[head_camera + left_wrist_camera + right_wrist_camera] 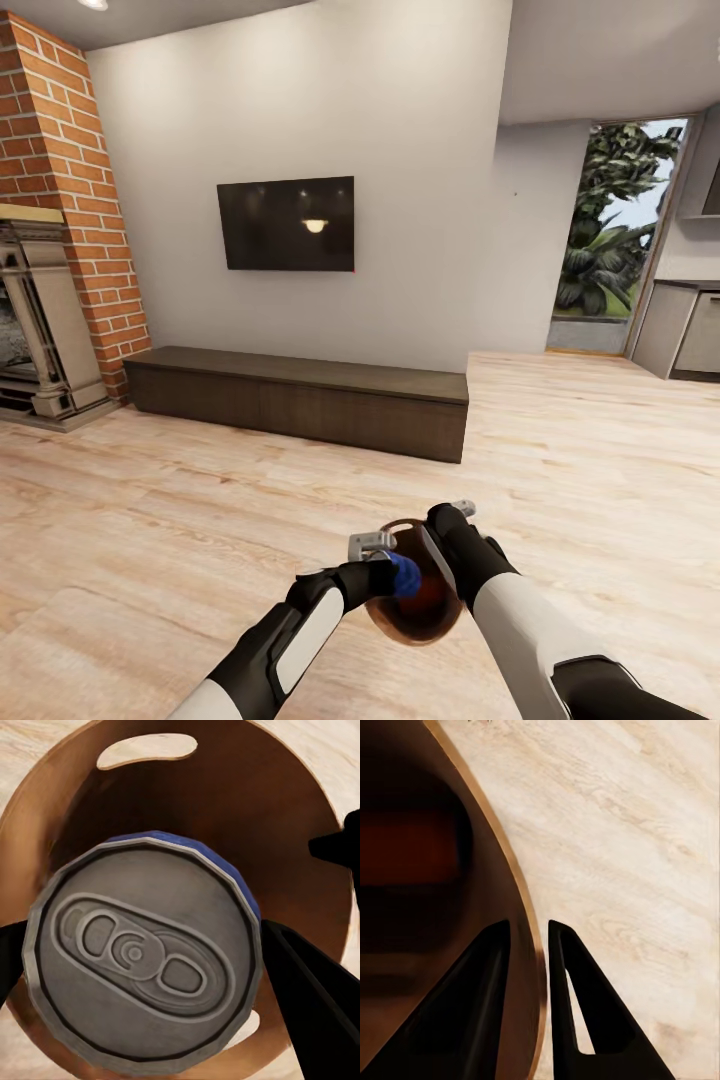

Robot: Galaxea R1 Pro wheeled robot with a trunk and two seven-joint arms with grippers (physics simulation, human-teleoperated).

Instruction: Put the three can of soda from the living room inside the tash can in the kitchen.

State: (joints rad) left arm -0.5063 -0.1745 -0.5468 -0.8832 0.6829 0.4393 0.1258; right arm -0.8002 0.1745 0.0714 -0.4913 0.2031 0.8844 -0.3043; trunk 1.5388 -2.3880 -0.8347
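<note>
Ahead, a long dark wooden cabinet [300, 400] lines the wall. The left pincer [385, 575] pinches a blue-sided soda can [142, 960] over the tan-lined round bin [425, 620], whose rim the right pincer [529, 937] clamps above pale floor [150, 520].

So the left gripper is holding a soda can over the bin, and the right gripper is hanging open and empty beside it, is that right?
Not quite. The left gripper does hold the soda can over the bin, but the right gripper is not empty: the right wrist view shows its fingers closed astride the bin's rim, one inside, one outside.
</note>
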